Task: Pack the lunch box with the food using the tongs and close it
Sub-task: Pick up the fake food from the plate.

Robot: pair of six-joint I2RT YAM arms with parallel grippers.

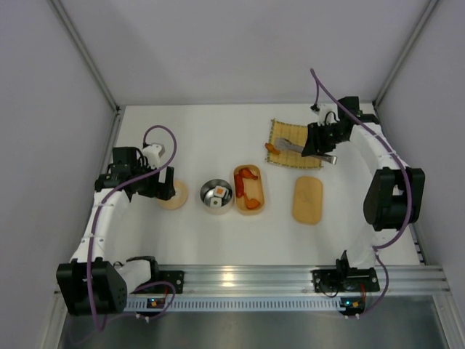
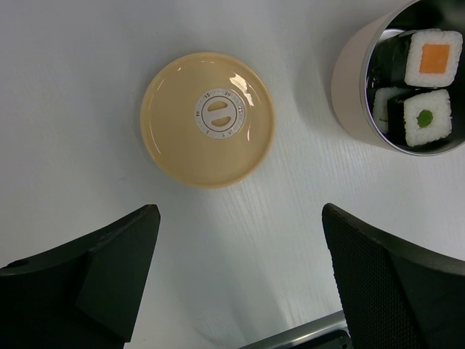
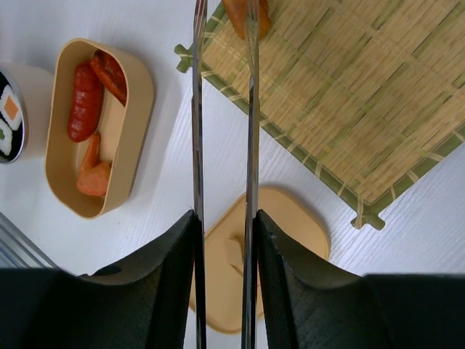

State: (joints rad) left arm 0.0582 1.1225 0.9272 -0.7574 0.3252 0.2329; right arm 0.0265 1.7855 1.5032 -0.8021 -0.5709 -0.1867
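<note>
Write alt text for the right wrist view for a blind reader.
The right gripper holds the tongs between its jaws, their arms reaching an orange food piece at the edge of a woven mat. Left, the lunch box holds red and orange pieces; its lid lies apart.

A: The tongs [image 3: 251, 131] look like bare metal, smooth and reflective.

B: The mat [image 3: 349, 94] under them is woven from straw-coloured strips, rough and matt, with green edging.

A: The lunch box [image 3: 142, 94] and its lid [image 3: 301, 225] read as smooth tan plastic with a soft sheen.

B: The round lid [image 2: 207, 120] is glossier and catches highlights. The round pot [image 2: 349, 80] has a matt pale wall and a shiny metal rim. The table [image 2: 73, 73] is matt white with a faint grain.
</note>
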